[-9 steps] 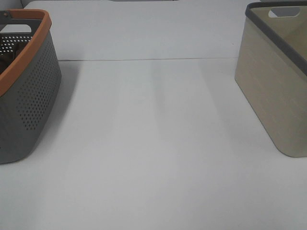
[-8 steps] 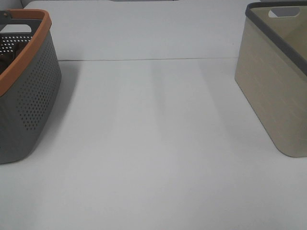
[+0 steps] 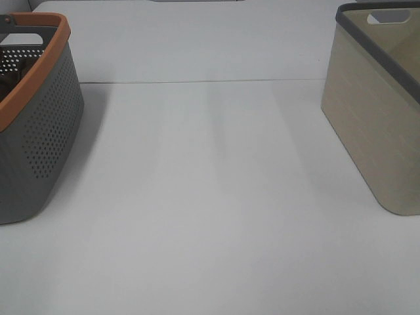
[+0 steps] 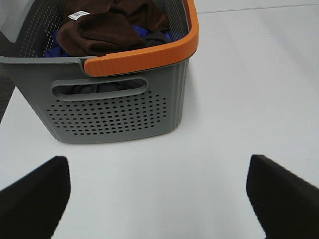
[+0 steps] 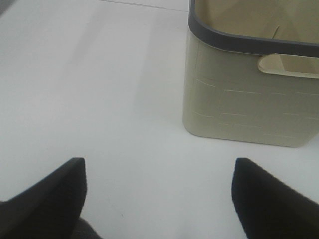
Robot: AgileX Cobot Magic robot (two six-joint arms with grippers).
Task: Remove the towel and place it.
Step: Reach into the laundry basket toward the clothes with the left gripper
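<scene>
Towel first: the dark brown soft cloth towel [image 4: 107, 30] with its small white tag [image 4: 78, 15] lies bunched inside the grey perforated plastic basket with the orange rim [image 4: 114, 114], on top of some blue cloth [image 4: 56, 47].

Working outward from my left claw [image 4: 158, 167]: its two black fingers stand spread wide, with nothing between them but bare white tabletop [image 4: 224, 99]. Past that strip of tabletop comes the basket's near wall with its handle slot [image 4: 99, 89], then the rim. Only beyond the rim, down inside, is the towel. So the towel lies straight ahead of this claw, with a wall between that I judge I must clear before dropping in. It is crumpled into a heap, so I can read no long axis. The tag sits on the side of the heap away from the claw.

My right claw [image 5: 159, 167] is open less wide and empty. It faces the beige smooth-sided basket with the dark grey rim [image 5: 239, 99], and no cloth shows in the part of it I can see.

In the high view the grey basket [image 3: 46, 131] sits at the left edge of the frame and the beige one [image 3: 374, 131] at the right edge. They are well apart, with open tabletop between them. Neither claw appears in that view. The left arm is clearly the nearer one, so I judge the pick is its job.
</scene>
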